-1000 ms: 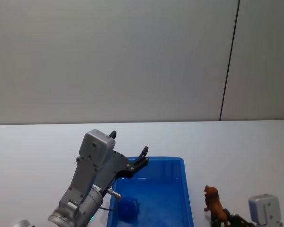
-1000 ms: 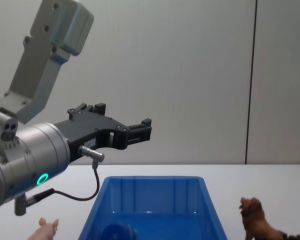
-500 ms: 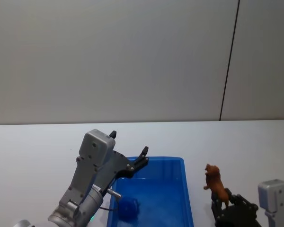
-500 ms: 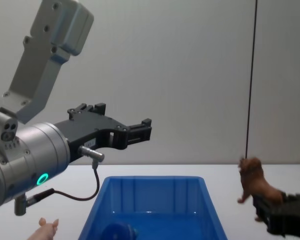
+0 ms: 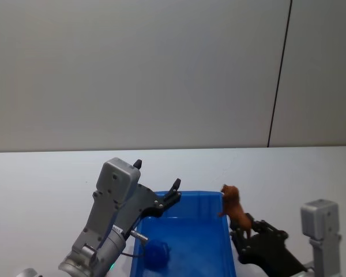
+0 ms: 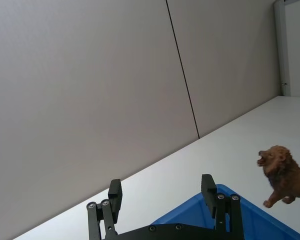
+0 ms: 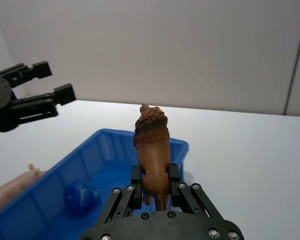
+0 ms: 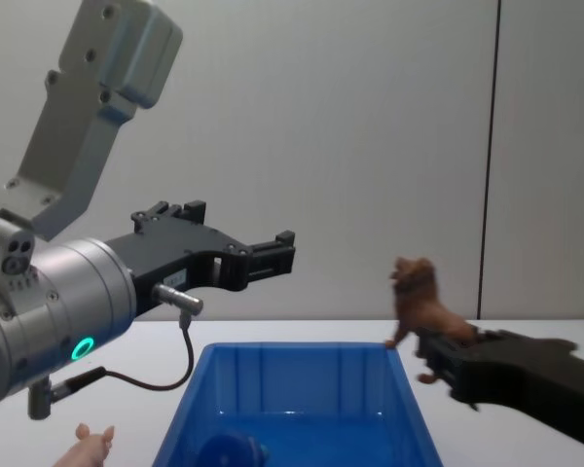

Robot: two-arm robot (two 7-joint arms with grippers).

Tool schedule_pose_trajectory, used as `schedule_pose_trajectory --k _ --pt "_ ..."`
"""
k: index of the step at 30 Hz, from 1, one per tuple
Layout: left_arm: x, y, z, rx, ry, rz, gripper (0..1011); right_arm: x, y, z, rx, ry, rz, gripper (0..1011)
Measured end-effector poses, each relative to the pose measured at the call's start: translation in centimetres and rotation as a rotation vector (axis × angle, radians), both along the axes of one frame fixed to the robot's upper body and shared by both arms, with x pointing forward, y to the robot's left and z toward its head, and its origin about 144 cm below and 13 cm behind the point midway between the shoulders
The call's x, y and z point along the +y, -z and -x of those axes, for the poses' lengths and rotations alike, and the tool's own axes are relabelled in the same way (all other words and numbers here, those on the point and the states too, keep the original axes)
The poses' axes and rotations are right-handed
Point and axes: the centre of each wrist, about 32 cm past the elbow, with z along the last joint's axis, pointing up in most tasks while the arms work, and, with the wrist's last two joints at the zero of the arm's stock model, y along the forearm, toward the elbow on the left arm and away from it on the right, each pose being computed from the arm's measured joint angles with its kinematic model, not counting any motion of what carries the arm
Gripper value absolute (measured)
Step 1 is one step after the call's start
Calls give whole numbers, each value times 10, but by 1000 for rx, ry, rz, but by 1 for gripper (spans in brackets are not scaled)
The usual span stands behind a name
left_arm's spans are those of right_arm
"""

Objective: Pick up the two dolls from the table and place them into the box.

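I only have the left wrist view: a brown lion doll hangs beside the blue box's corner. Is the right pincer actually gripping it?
Observer: Yes, the right pincer is shut on the brown lion, around its body.
Operator: Is it over the box?
Observer: Roughly above its right rim, by the head view.
Operator: My left pincer hangs open; anything inside?
Observer: A blue doll lies on the box floor.

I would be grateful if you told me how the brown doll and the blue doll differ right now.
The brown doll is gripped upright in the air by the right end effector, at the right rim of the box; the blue doll lies on the box floor. The brown doll is shaggy and lion-shaped; the blue doll is rounded. Both are far smaller than the box.
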Motion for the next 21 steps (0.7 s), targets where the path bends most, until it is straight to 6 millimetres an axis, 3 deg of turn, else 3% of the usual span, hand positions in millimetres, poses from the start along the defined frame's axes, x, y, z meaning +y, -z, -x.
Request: schedule_pose_trajectory --k 11,21 --pt "0 0 0 0 0 0 1001 15 2 -17 17 -87 -29 311" --pt "0 0 0 0 0 0 1001 21 6 -25 34 -92 -22 639"
